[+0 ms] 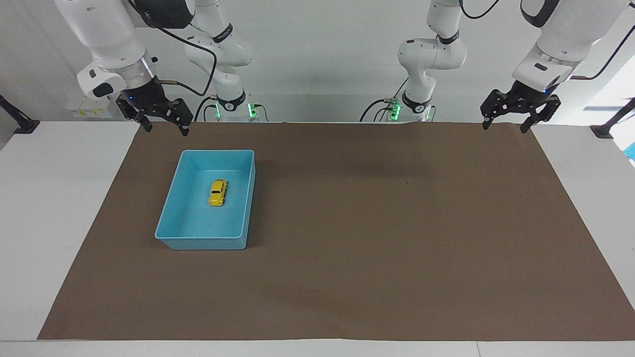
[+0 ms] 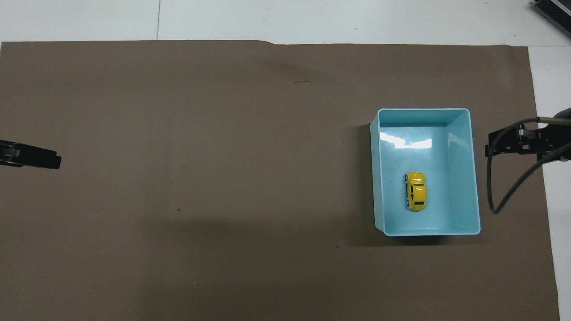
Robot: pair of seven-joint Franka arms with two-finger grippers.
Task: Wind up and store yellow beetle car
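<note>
Car: the yellow beetle car (image 1: 218, 193) sits on its wheels in the blue bin (image 1: 168, 220), toward the right arm's end of the table.
Progress: it looks stored; whether it is wound, nobody can tell from here.
Left to do: seemingly nothing, or only the arms parking.
Axis: long axis runs nearer-to-farther from the robots; which end is the nose is unclear.
Right gripper (image 1: 162, 125): fingers spread, empty, up over the mat's (image 1: 377, 238) edge by the bin.
Left gripper (image 1: 508, 121): spread, empty, waiting.
</note>
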